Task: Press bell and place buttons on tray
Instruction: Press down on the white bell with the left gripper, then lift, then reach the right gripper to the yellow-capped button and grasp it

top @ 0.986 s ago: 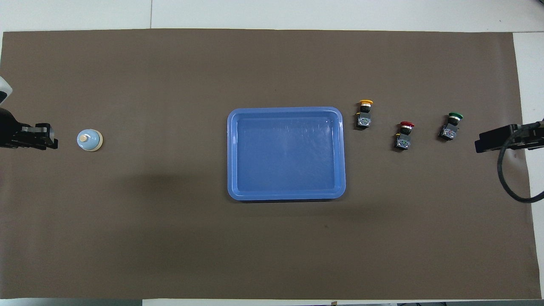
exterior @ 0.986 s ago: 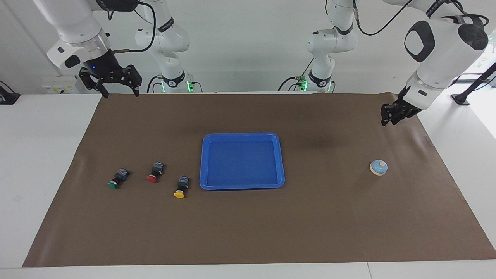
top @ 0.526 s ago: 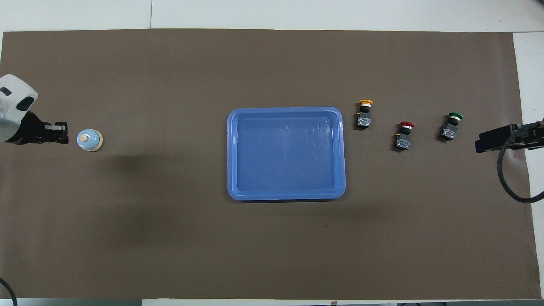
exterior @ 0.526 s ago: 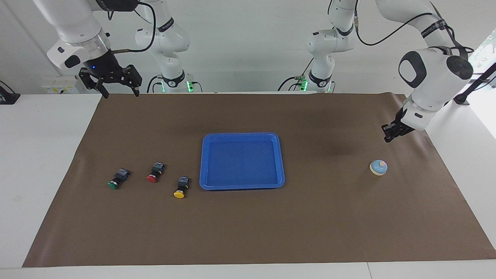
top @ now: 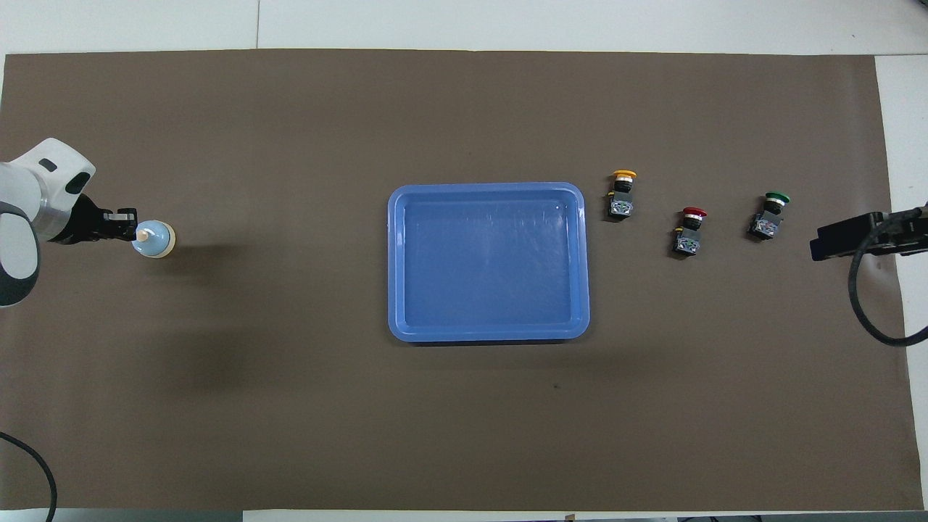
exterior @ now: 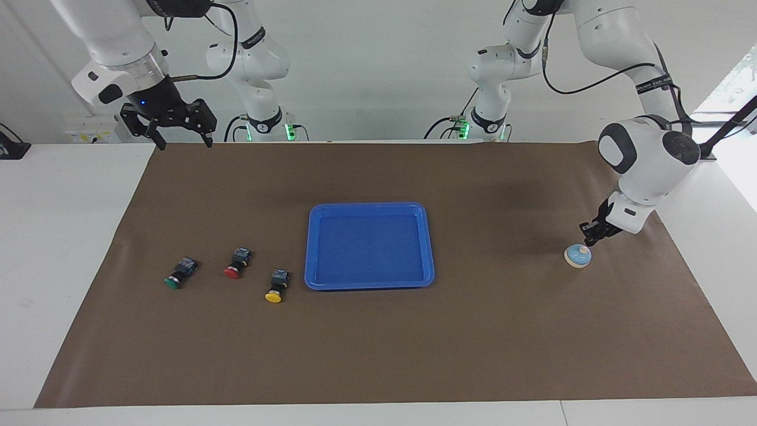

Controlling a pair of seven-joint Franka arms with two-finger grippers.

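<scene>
The light-blue bell (exterior: 578,256) (top: 154,239) stands on the brown mat toward the left arm's end of the table. My left gripper (exterior: 588,240) (top: 133,230) is shut, its tips just above the bell's pale knob; I cannot tell whether they touch. The bright-blue tray (exterior: 369,206) (top: 486,187) lies mid-table with nothing in it. Between the tray and the right arm's end, three buttons lie on the mat: yellow (exterior: 276,286) (top: 621,193) closest to the tray, then red (exterior: 236,264) (top: 689,230), then green (exterior: 177,274) (top: 770,215). My right gripper (exterior: 180,139) waits open, raised over the mat's end.
The brown mat (exterior: 378,343) covers most of the white table (exterior: 65,236). A black cable (top: 863,304) loops from the right arm over the mat's end.
The left arm has come down and forward from over the mat's edge to just above the bell, and its gripper has shut. The right arm and the buttons have not moved.
</scene>
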